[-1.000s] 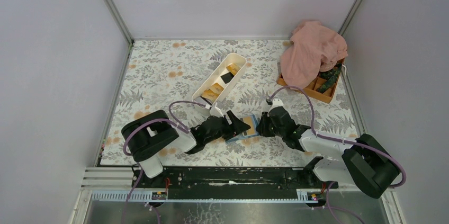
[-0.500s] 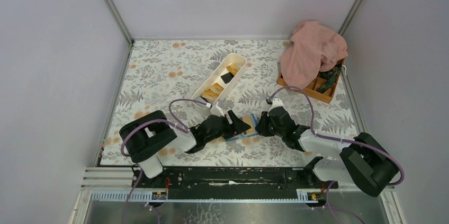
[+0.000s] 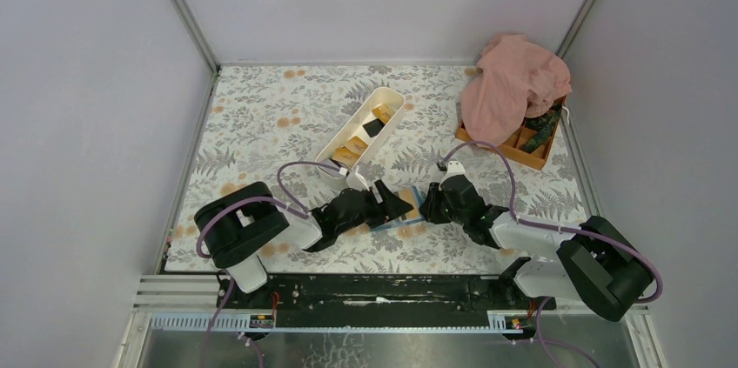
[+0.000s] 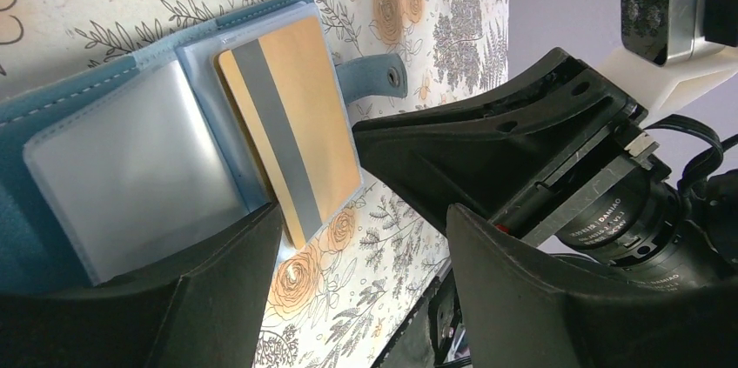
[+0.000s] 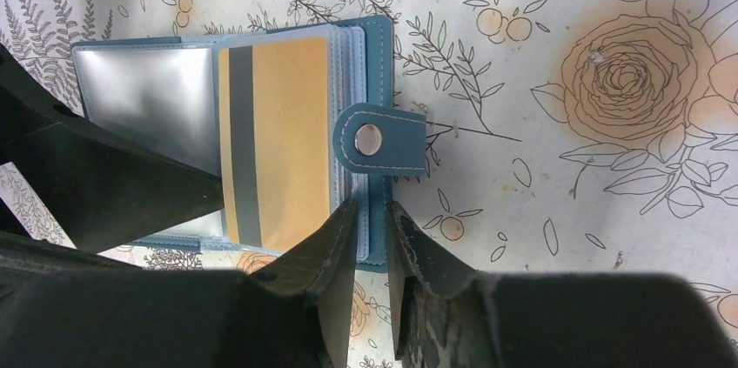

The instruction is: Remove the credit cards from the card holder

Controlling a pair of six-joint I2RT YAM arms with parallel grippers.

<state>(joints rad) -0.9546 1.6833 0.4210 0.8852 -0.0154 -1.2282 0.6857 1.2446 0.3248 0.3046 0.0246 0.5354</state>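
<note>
Card holder (image 3: 402,216) lies open and flat on the floral worktop (image 3: 261,124), close to the near edge and about midway along it, between your two arms. Its snap strap (image 5: 383,140) is unfastened and sticks out past the holder's side edge onto the worktop. One orange-yellow credit card (image 5: 287,137) with a grey stripe sits in the sleeve on the strap side. The grey sleeve beside it shows no card from either wrist view.

Your right hand (image 5: 370,246) is nearly pressed together, pinching the strap-side edge of the card holder, with cover and sleeves between the fingertips. Your left hand (image 4: 361,220) is spread wide at the opposite side. One finger (image 4: 218,281) lies over the grey sleeve just beside the credit card, the other (image 4: 522,290) stands off the holder. It grips nothing.

Further out, a long white tray (image 3: 392,94) lies diagonally near the worktop's centre and holds loose cards (image 3: 381,113), some orange, one black. At the far right corner stands an orange compartment box (image 3: 522,149), with a pink cloth (image 3: 513,81) draped over most of it.
</note>
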